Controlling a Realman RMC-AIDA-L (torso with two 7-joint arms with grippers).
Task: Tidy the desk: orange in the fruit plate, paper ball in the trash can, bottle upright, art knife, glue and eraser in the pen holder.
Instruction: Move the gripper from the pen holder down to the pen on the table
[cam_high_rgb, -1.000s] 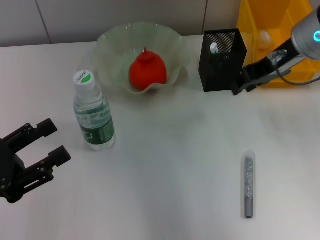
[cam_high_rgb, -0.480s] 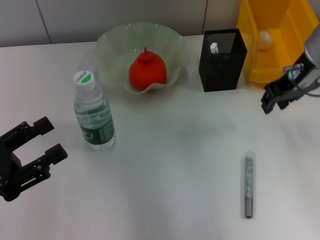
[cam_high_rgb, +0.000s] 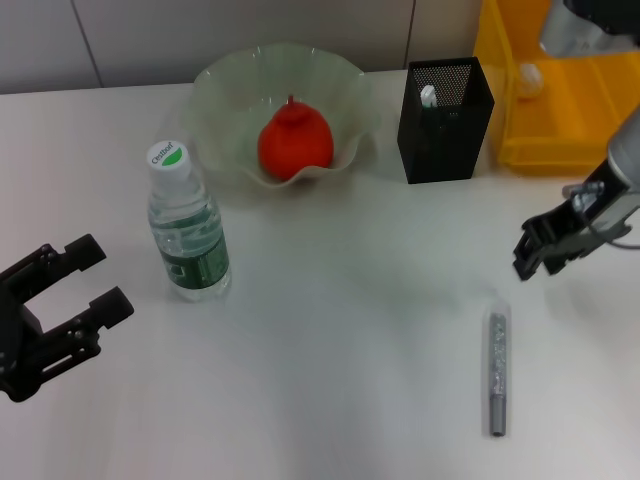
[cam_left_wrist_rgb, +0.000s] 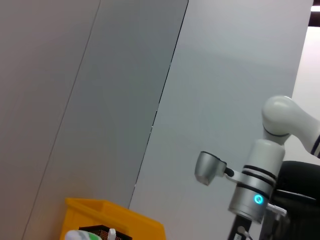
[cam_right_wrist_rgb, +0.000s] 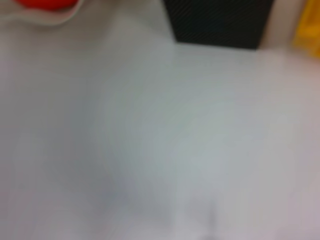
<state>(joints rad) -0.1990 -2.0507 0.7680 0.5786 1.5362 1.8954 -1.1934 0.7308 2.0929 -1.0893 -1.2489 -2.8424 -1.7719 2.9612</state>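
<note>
Green-marked cap tops the upright bottle (cam_high_rgb: 189, 232); left tool (cam_high_rgb: 75, 295) gapes, right tool (cam_high_rgb: 535, 250) unclear.

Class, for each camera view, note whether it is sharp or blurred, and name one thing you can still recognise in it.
Head view: sharp; the bottle label and the pen holder mesh read clearly. Left wrist view: sharp, but aimed mostly at a wall, with the trash can at the edge. Right wrist view: heavily blurred; the orange is only a red smear.
</note>
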